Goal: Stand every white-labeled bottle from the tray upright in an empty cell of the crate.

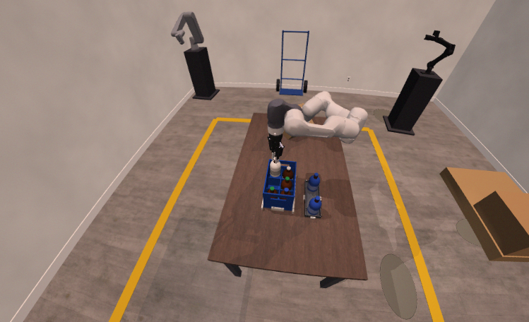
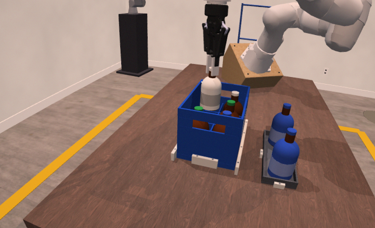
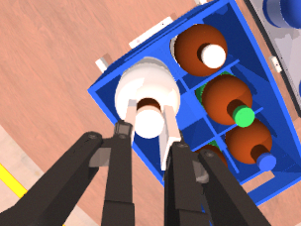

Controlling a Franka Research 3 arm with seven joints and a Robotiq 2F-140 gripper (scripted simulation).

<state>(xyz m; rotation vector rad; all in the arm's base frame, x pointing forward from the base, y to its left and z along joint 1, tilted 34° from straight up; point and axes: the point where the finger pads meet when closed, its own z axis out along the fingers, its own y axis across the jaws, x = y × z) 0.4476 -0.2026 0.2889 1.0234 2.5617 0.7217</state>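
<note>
My gripper [image 1: 275, 160] [image 2: 212, 70] [image 3: 148, 115] is shut on the neck of the white bottle [image 1: 275, 169] [image 2: 211, 90] [image 3: 147, 81]. The bottle hangs upright at the far left cell of the blue crate [image 1: 278, 203] [image 2: 206, 145], its body largely below the rim and its base about level with the dividers in the exterior view. Brown bottles stand in the crate's right column and near left cell; the middle left cell is empty. Two blue bottles [image 1: 314, 181] [image 2: 285, 152] stand upright on the dark tray [image 1: 308, 196] [image 2: 268, 180]. The crate looks level.
The brown bottle with a white cap [image 1: 288, 169] [image 2: 235, 93] [image 3: 213, 56] stands right beside the held bottle. Pale blocks [image 2: 204, 161] border the crate. The arm's wooden base [image 2: 259, 82] is behind, at the table's far end.
</note>
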